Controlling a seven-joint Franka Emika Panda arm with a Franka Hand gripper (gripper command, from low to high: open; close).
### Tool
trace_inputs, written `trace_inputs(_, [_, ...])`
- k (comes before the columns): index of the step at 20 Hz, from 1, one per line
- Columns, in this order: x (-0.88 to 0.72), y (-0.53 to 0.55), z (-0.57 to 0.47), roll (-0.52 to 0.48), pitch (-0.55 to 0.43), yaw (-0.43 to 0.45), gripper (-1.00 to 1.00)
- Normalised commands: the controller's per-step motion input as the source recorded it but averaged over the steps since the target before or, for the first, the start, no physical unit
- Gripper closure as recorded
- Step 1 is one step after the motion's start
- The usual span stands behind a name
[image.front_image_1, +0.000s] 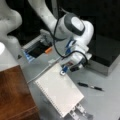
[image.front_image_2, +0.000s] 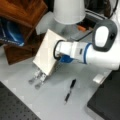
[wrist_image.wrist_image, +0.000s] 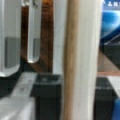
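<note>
Gripper (image.front_image_1: 79, 112) pinching the spiral notebook (image.front_image_1: 60, 91) w/ metal prongs poking past its low edge, tilted above grey table (image.front_image_1: 105, 100), black pen (image.front_image_2: 70, 90) near, wooden box (image.front_image_1: 15, 95) & white cup (image.front_image_2: 68, 10) beyond.

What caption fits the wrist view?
Gripper beside a notebook seen edge-on, in front of a wooden board.

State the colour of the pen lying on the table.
The pen is black, seen best in a front view.
</note>
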Motion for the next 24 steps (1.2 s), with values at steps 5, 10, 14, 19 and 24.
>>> trace_inputs(5, [0.0, 0.03, -0.16, -0.135, -0.146, -0.014, -1.0])
trace_inputs(10, [0.0, 0.06, -0.16, -0.09, -0.144, -0.039, -1.0])
trace_inputs(14, [0.0, 0.09, -0.15, -0.077, -0.14, -0.024, -1.0])
trace_inputs(19, [0.0, 0.08, -0.16, -0.065, -0.149, -0.009, -1.0])
trace_inputs(24, [-0.02, 0.1, -0.15, -0.049, -0.154, -0.03, -1.0])
